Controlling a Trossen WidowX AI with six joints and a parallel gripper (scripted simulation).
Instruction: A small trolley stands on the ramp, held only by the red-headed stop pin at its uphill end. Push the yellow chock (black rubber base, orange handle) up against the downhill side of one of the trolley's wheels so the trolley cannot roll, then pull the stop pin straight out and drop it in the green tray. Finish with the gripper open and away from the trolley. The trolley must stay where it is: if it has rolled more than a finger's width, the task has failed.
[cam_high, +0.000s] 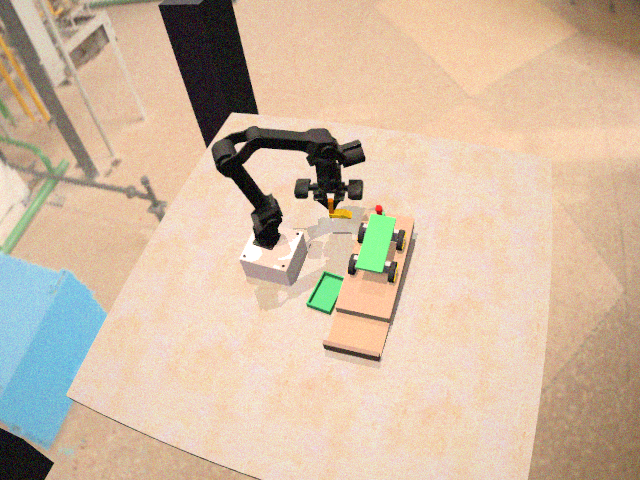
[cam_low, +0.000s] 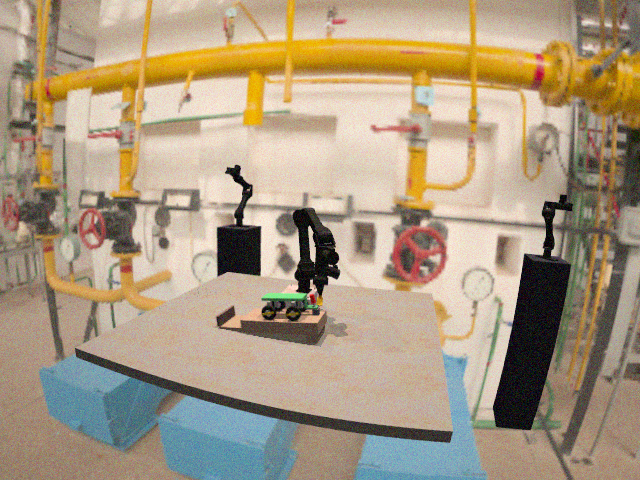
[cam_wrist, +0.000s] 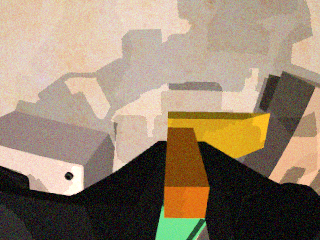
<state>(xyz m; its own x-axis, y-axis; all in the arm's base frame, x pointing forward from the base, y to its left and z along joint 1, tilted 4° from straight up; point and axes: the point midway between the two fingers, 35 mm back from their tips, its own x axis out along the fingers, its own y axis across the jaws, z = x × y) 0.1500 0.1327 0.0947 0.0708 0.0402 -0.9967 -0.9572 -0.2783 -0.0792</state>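
My gripper (cam_high: 330, 203) (cam_low: 320, 295) (cam_wrist: 180, 150) is shut on the orange handle of the yellow chock (cam_high: 342, 213) (cam_low: 320, 301) (cam_wrist: 225, 134). The chock hangs above the table, beside the ramp's uphill end on the robot-base side. Its black base cannot be made out. The trolley (cam_high: 377, 242) (cam_low: 283, 297), with a green top and black wheels, stands on the upper ramp (cam_high: 364, 298) (cam_low: 289, 329). The red-headed stop pin (cam_high: 378, 208) (cam_low: 312, 298) stands upright at its uphill end. The green tray (cam_high: 325, 292) lies beside the lower part of the ramp.
The white robot base block (cam_high: 268, 267) (cam_wrist: 40, 162) stands left of the tray in the top view. The ramp's side (cam_wrist: 287, 120) shows at the right of the wrist view. A lower ramp section (cam_high: 356, 333) with a raised end lies at the downhill end.
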